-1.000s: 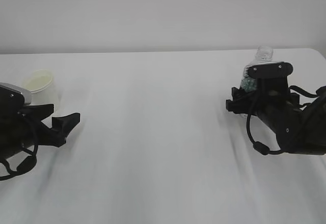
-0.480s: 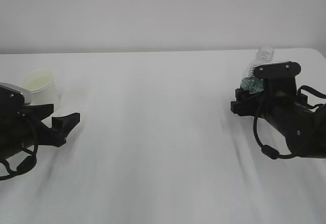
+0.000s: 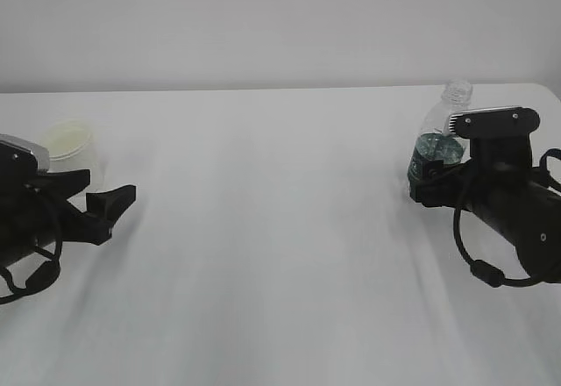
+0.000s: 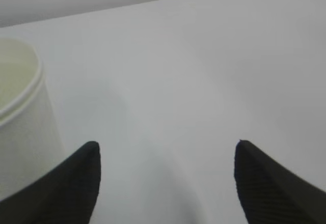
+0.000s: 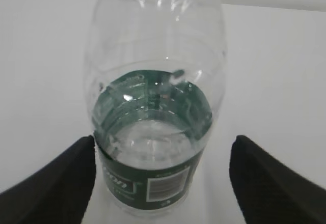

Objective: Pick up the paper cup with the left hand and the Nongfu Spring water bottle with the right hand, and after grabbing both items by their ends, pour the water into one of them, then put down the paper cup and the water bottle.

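- Both pairs of jaws stand wide apart and hold nothing.
- At the far left of the white table (image 3: 280, 228), the left hand (image 4: 165, 175) lies low with its pointed fingers (image 4: 81, 183) spread; the paper cup (image 4: 23, 132) stands upright just off to the left of them, outside the gap and seemingly just beside the left finger, though contact cannot be told.
- My reading is that the cup rests free on the table and the hand sits alongside it, either lined up poorly for a grasp or clear of it.
- White and tapered, the cup has a rolled rim and a pale cream-yellow inside.
- At the right, the Nongfu Spring water bottle (image 5: 155, 112) stands upright on the table near the far right edge, with the right hand (image 5: 163, 178) just in front of it.
- Its blocky fingers (image 5: 66, 178) flank the bottle's lower part without pressing it, so the bottle stands on its own base.
- Clear, ribbed and capless, the bottle carries a dark green label band with a barcode; the water (image 5: 153, 137) shows low inside, at label height.
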Action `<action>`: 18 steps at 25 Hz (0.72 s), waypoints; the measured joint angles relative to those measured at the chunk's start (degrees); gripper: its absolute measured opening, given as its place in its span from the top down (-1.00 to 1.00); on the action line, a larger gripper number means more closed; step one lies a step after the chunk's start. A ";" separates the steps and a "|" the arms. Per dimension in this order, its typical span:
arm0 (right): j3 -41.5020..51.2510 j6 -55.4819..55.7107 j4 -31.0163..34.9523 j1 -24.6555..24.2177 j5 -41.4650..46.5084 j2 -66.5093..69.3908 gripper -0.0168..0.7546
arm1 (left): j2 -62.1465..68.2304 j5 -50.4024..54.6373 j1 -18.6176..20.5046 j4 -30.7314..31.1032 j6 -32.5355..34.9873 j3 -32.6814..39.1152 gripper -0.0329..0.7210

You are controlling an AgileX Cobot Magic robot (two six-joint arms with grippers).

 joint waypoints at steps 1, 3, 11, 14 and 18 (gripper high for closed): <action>0.19 0.08 0.00 0.00 0.14 -0.48 -0.66 | -0.76 0.00 0.00 0.00 0.00 0.00 -0.64; 0.43 0.08 0.00 0.00 1.22 -1.42 -0.66 | -2.61 0.00 0.00 0.00 0.00 0.00 -0.64; 0.56 -0.02 0.00 0.00 6.73 -6.09 -0.65 | -8.12 1.90 0.00 -1.51 0.00 0.29 -0.64; 0.56 -0.11 0.03 0.00 9.96 -7.91 -0.64 | -10.66 3.60 0.00 -3.36 0.00 1.33 -0.64; 0.76 -0.74 0.03 0.00 14.14 -10.73 -0.64 | -14.43 5.94 0.00 -4.56 0.00 2.76 -0.64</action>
